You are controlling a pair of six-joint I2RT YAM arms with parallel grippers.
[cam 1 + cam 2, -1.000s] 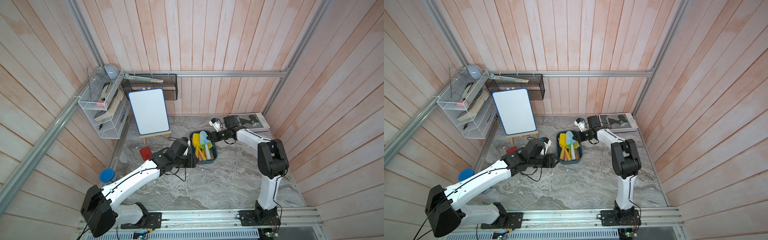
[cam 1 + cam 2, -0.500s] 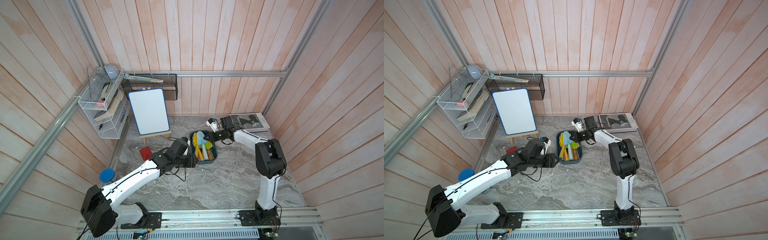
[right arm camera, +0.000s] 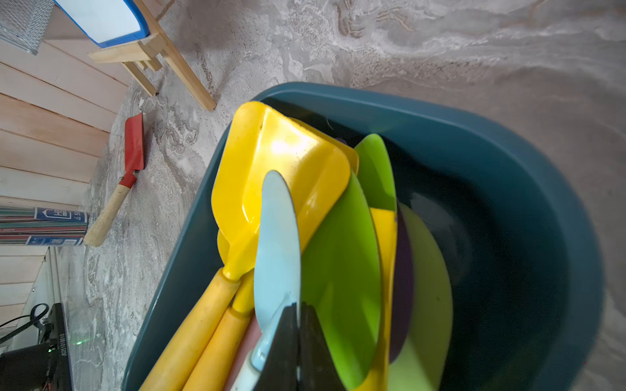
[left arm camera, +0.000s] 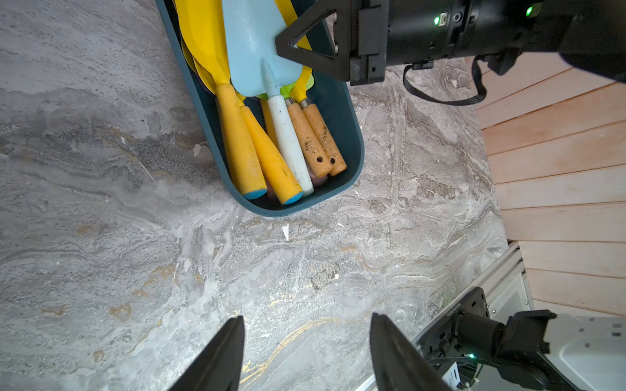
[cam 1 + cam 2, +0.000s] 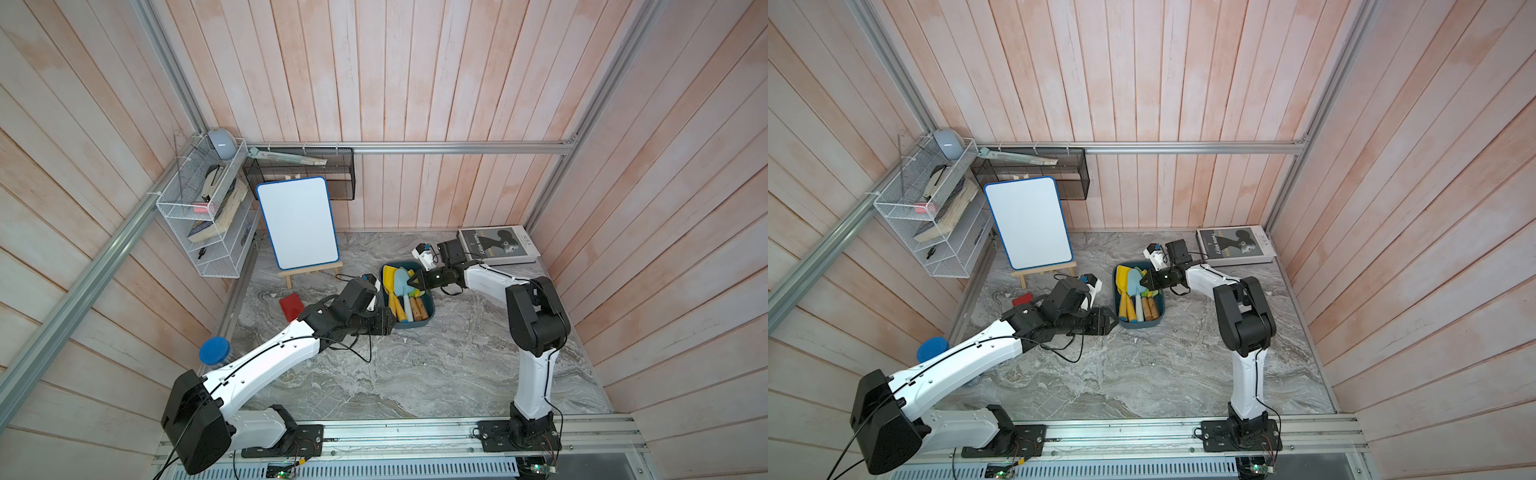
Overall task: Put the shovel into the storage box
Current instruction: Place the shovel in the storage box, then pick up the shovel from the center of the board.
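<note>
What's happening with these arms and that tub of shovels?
The storage box already holds several shovels. The right tool, shut, sits at the blade of the pale blue shovel on top. The left tool hovers open and empty over the table beside the box. A red shovel lies on the table, not in the box.

Robot test cell dressed as a room corner: pale plank walls [image 5: 415,83] framed in aluminium rails [image 5: 457,148], marble-look bench [image 5: 415,374]. Left arm [image 5: 270,353] and right arm [image 5: 536,374] bolted to a slotted base rail [image 5: 395,432]. Props: small whiteboard [image 5: 297,222], wire rack [image 5: 199,208], mesh basket [image 5: 291,168], book [image 5: 498,245].
</note>
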